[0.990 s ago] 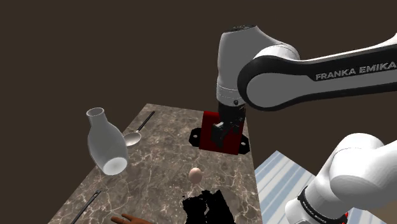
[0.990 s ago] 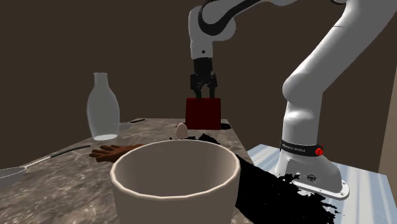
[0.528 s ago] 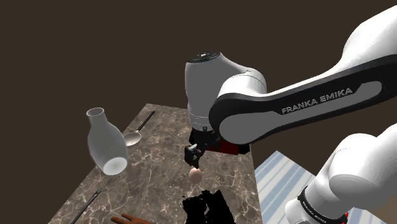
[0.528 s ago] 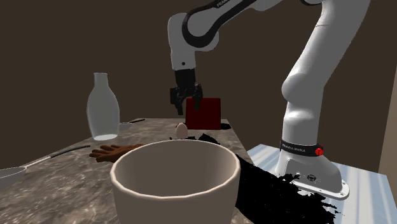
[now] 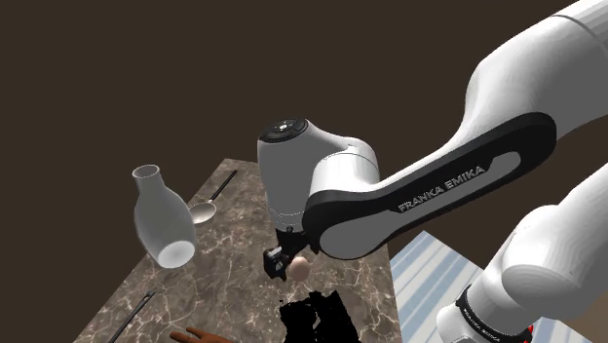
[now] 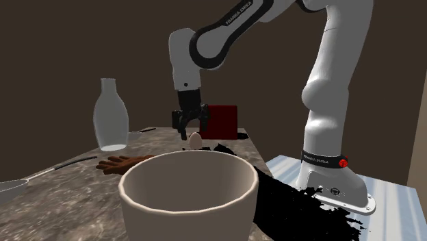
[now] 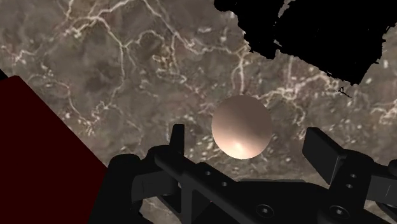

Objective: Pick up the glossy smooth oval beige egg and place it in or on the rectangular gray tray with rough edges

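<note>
1. Black two-finger gripper (image 7: 249,141): one, fingers spread apart, clasping nothing, pointed down just above the brown veined marble tabletop (image 5: 242,200).
2. Glossy beige oval egg (image 7: 241,127): one, lying on the marble directly under the hand, in the gap between the two fingers and touched by neither; just below the fingertips in the second exterior view.
3. Flat black tray with ragged edges (image 5: 317,317): one, on the near side of the egg in the shoulder view, close to it but apart; cannot tell whether anything lies on the black surface.
4. Dark red box (image 6: 220,122): one, beyond the gripper at the table's far end.
5. White narrow-necked vase (image 5: 163,219): one, well to the shoulder view's left of the egg; inside hidden.
6. Grey spoons: two, one (image 5: 207,208) just beyond the vase, the other (image 6: 17,183) at the second exterior view's near left.
7. Brown hand-shaped object (image 6: 123,163): one, flat on the marble, between vase and bowl.
8. Large round beige bowl (image 6: 190,205): one, nearest in the second exterior view; upper inner wall bare, bottom hidden.
</note>
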